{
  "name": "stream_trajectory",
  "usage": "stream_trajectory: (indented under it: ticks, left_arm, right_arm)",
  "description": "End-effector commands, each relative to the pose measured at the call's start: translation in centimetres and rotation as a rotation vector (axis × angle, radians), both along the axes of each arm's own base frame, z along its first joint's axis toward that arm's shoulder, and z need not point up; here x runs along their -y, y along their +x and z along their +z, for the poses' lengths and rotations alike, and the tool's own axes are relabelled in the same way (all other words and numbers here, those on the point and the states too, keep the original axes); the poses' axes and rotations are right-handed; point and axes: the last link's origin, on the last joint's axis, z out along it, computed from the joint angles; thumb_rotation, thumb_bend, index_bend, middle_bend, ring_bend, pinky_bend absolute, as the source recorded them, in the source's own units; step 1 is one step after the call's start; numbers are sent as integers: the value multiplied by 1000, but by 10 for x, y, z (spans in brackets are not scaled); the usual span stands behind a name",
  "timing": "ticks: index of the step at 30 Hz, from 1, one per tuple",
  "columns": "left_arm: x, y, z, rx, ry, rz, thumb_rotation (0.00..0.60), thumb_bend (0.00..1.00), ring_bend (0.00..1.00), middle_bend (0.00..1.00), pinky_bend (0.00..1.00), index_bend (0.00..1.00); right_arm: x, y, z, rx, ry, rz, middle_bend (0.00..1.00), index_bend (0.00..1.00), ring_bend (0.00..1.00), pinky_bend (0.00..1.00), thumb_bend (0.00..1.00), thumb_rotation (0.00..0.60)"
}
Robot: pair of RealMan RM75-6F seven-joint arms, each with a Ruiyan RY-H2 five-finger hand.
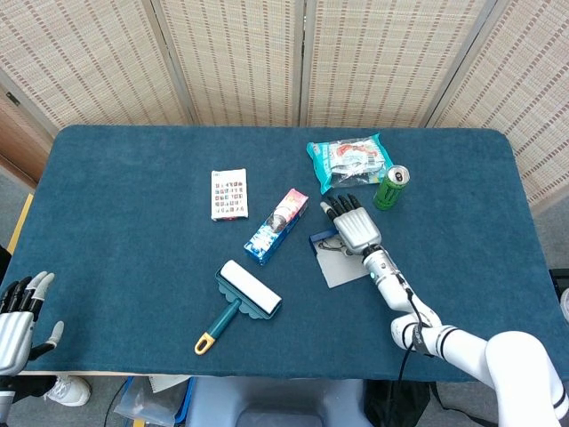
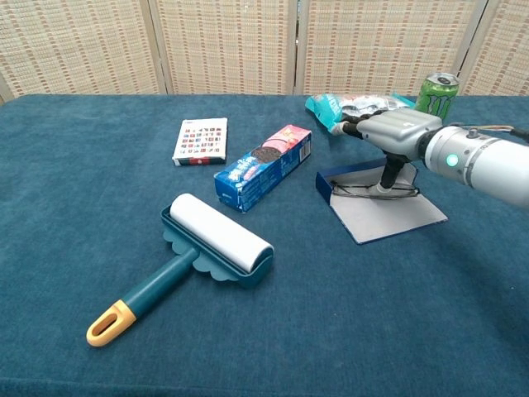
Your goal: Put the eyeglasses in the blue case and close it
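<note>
backdrop: folding screen (image 1: 267, 53) w/ woven beige panels in pale frames, runs the whole far side of the table
table: covered in dark teal cloth (image 1: 124, 222), rounded corners
floor: grey, w/ a yellow strip (image 1: 20, 222) at left
far left: bit of brown wood (image 1: 13, 124)
light: even, soft, no hard shadows
</note>
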Motion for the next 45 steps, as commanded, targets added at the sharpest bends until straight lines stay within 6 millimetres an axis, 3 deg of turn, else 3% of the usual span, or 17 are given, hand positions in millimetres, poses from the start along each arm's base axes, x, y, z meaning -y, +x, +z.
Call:
stream_trajectory:
  ticks: [1,14,31,39,45]
  left_arm:
    - [0,0,0,-1,1,1,600,382,0,0,0,3]
    - [-1,-1,0,2,0,0,600,382,0,0,0,3]
    - [2,-2,3,-2,11,8,600,381,0,0,0,3]
    - [0,0,2,-1,7,-2,600,382,0,0,0,3]
    - [1,0,3,5,9,0,600,382,0,0,0,3]
  right_arm:
    - [6,4,-2,-4,-5,3,0,0,0,0,162,600]
    - [1,-6,5,-38,-4,9,0,0,0,0,163,600]
    - [16,-3,5,-51,-25,-19,0,0,0,0,163,600]
    - [-7,-12,22,-34,0,16,0,0,0,0,162,600]
    - [-45,-27,42,77,-30,52,0,0,0,0,168,600]
